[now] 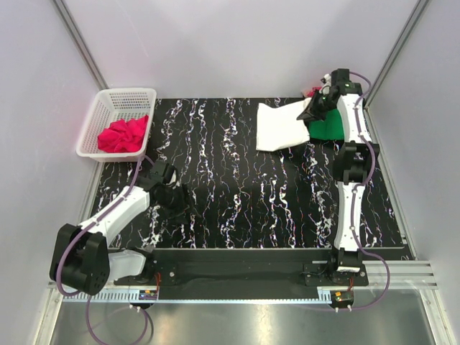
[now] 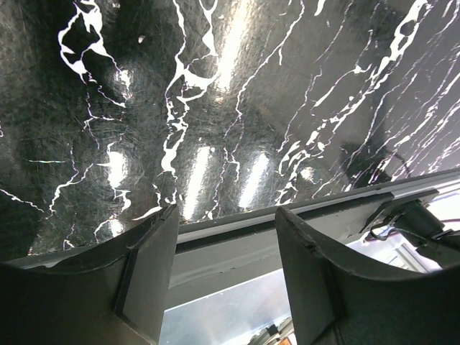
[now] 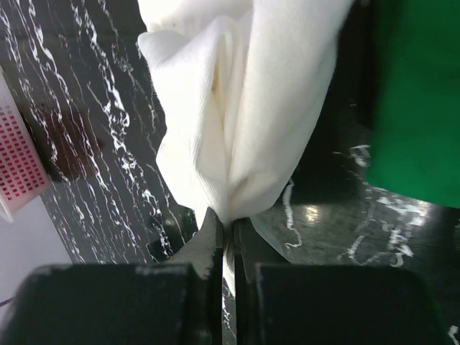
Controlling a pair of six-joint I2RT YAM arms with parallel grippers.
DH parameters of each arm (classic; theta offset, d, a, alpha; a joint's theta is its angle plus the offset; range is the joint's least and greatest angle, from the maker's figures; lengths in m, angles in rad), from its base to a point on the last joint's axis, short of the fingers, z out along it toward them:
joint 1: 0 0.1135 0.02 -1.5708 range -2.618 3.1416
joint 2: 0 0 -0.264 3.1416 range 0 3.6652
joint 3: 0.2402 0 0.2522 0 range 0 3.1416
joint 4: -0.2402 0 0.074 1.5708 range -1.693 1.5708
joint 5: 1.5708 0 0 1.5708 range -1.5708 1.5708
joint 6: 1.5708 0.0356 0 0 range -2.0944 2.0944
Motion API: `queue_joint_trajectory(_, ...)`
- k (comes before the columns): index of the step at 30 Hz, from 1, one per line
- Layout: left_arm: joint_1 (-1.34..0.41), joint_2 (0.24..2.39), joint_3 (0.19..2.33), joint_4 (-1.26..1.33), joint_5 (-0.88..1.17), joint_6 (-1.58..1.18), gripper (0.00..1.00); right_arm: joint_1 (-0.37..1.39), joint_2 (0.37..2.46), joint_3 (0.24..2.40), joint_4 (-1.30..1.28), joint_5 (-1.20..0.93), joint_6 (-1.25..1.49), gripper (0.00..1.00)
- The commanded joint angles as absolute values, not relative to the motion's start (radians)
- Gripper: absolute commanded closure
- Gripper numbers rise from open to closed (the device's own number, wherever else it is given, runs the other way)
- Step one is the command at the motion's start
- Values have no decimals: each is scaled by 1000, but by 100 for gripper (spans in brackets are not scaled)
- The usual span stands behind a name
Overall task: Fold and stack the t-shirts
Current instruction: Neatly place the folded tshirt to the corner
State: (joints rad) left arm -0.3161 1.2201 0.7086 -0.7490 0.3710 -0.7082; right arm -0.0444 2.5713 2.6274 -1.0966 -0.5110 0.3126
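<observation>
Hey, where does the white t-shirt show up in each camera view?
Top external: white t-shirt at the far right of the tabletop, beside the green t-shirt.
Left wrist: not in view.
Right wrist: fills the upper centre, pinched by the right gripper.
Shared landmark: the black white-veined tabletop, in all three.

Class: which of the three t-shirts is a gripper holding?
The white t-shirt, pinched by the right gripper; green t-shirt lies free, red t-shirt sits in basket.

The right hand (image 3: pixel 225 233) pinches a bunched fold of the white shirt (image 3: pixel 237 108), fingers closed tight on the cloth. The green shirt (image 3: pixel 417 93) lies at the right on the black marbled table (image 3: pixel 93 165), a dark gap between the two. A basket (image 3: pixel 18 169) shows at the left edge.
</observation>
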Motion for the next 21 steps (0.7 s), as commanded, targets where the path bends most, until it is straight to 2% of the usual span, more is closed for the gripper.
queue_joint_trajectory(1,-322,1233,704,-732,399,-683,40,-106,2531,2686,-1055,-557,307,100)
queue_joint_trajectory(11,-362,1243,686,-730,376,-692,40,-126,2496,2698,-1020,-649,334,100)
queue_joint_trajectory(21,-383,1255,666,-723,370,-696,40,-170,2425,2727,-1005,-646,337,100)
